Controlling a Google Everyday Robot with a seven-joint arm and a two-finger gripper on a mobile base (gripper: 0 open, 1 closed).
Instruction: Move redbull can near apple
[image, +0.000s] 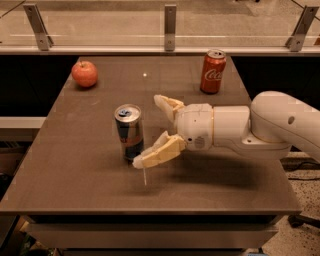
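Note:
The redbull can (129, 131) stands upright on the brown table (75, 175), left of middle. The apple (84, 73) sits at the table's far left corner, well apart from the can. My gripper (150, 131) reaches in from the right on a white arm (260, 130). It is open, with one finger (167, 105) behind and to the right of the can and the other finger (157, 152) in front, its tip next to the can's base. The can is not between the fingers; it stands just left of them.
A red Coca-Cola can (212, 71) stands at the far right of the table. A glass rail with metal posts (170, 27) runs along the back. The table's edges drop off at left and front.

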